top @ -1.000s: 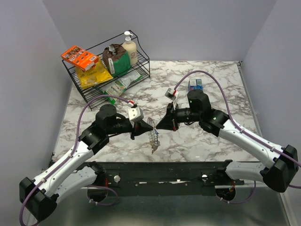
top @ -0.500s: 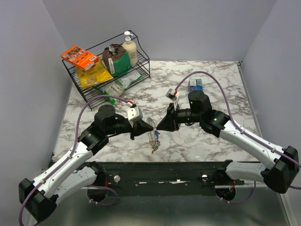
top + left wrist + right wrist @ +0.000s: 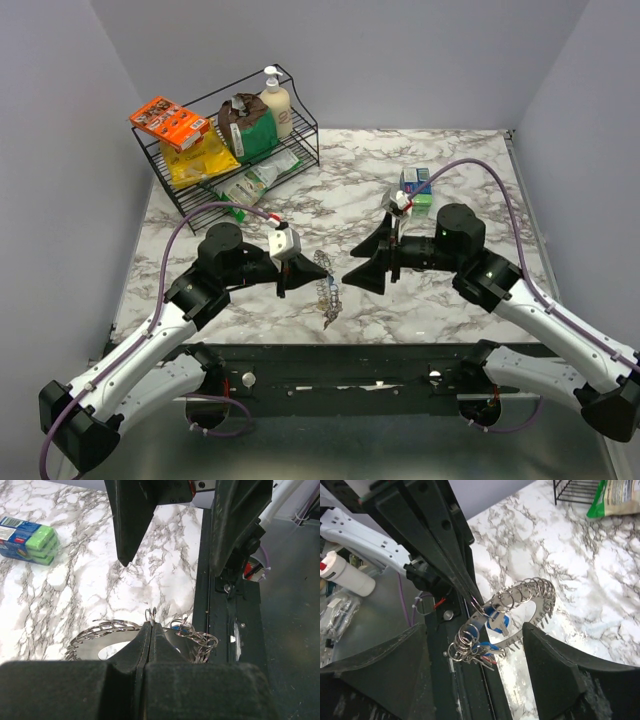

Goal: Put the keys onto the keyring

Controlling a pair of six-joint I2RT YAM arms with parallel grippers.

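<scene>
In the centre of the top view the left gripper (image 3: 303,270) has its fingers clamped on the keyring (image 3: 325,287). The keys (image 3: 495,622) hang on it. Just right of it, the right gripper (image 3: 366,262) has its fingers wide apart.

keyring (image 3: 325,285): 1 | keys (image 3: 496,621): bunched, count unclear | wire rack (image 3: 308,135): 1 | on rack: orange box (image 3: 168,122) 1, yellow bag (image 3: 198,160) 1, green bags 2, pump bottle (image 3: 275,100) 1 | right of rack, on tabletop (image 3: 470,150): blue-green pack (image 3: 416,181) 1
</scene>
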